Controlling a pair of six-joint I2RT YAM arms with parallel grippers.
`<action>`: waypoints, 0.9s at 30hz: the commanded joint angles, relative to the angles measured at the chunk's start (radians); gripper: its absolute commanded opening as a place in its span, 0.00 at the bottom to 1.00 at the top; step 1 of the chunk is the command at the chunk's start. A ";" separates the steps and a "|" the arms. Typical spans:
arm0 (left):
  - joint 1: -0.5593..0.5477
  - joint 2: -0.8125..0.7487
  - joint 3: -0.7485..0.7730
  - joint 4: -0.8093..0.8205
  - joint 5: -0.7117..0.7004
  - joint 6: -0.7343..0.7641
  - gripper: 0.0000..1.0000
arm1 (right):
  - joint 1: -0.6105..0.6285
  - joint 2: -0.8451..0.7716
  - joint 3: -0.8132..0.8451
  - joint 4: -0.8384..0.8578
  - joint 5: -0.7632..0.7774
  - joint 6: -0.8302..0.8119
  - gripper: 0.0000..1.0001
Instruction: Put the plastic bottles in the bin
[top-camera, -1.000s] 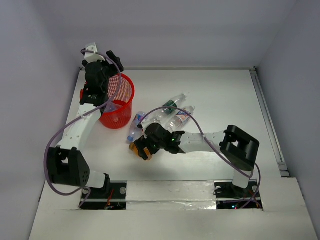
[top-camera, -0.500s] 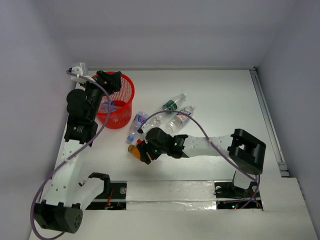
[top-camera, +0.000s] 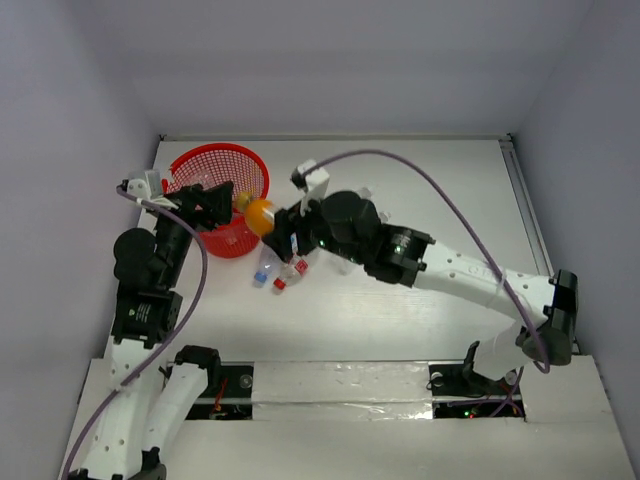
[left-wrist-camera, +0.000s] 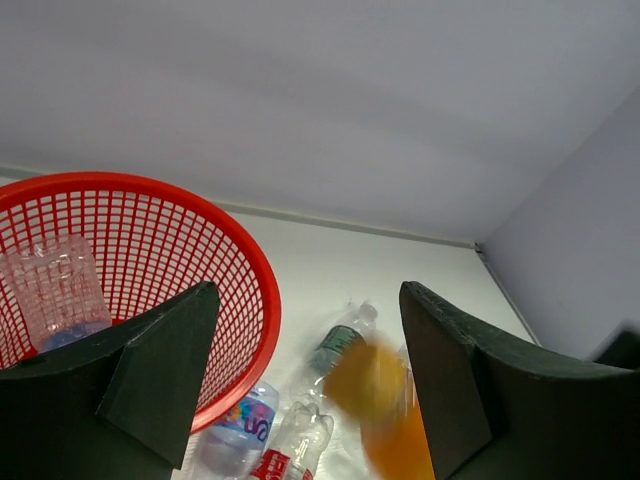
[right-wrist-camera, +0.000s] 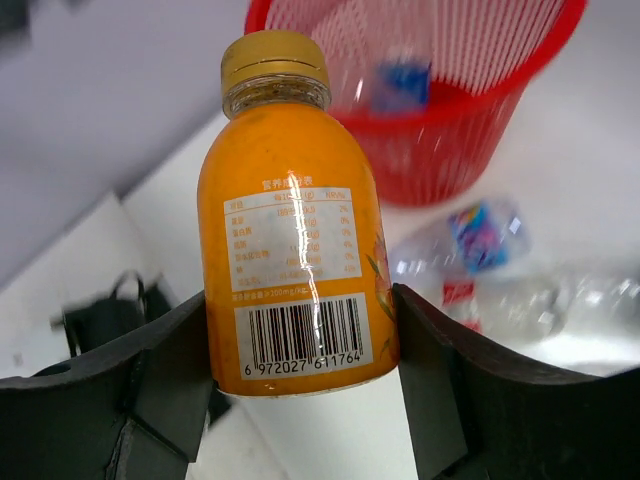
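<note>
My right gripper (top-camera: 276, 224) is shut on an orange bottle (top-camera: 258, 216) with a yellow cap and holds it in the air beside the red mesh bin (top-camera: 232, 240). In the right wrist view the bottle (right-wrist-camera: 295, 240) stands upright between the gripper (right-wrist-camera: 300, 345) fingers, with the bin (right-wrist-camera: 450, 140) beyond it. My left gripper (top-camera: 220, 203) is open and empty over the bin's near side. A clear bottle (left-wrist-camera: 55, 290) lies inside the bin (left-wrist-camera: 255, 290). A blue-labelled bottle (top-camera: 268, 264), a red-white-labelled bottle (top-camera: 297, 267) and a green-labelled bottle (left-wrist-camera: 340, 345) lie on the table.
White walls close in the table at the back and sides. A metal rail (top-camera: 524, 200) runs along the right edge. My right arm (top-camera: 440, 265) stretches across the middle of the table and hides part of it.
My right gripper has lifted the orange bottle off the table and carried it up to the bin. My left arm has drawn back toward the near left.
</note>
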 joint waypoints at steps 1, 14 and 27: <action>-0.002 -0.084 0.010 -0.025 0.025 0.031 0.70 | -0.068 0.097 0.183 0.008 0.098 -0.076 0.47; -0.048 -0.222 0.057 -0.209 0.070 0.071 0.59 | -0.179 0.655 0.873 0.040 -0.135 -0.020 0.56; -0.057 -0.168 -0.064 -0.196 0.292 0.042 0.56 | -0.259 0.429 0.586 0.154 -0.042 0.029 0.83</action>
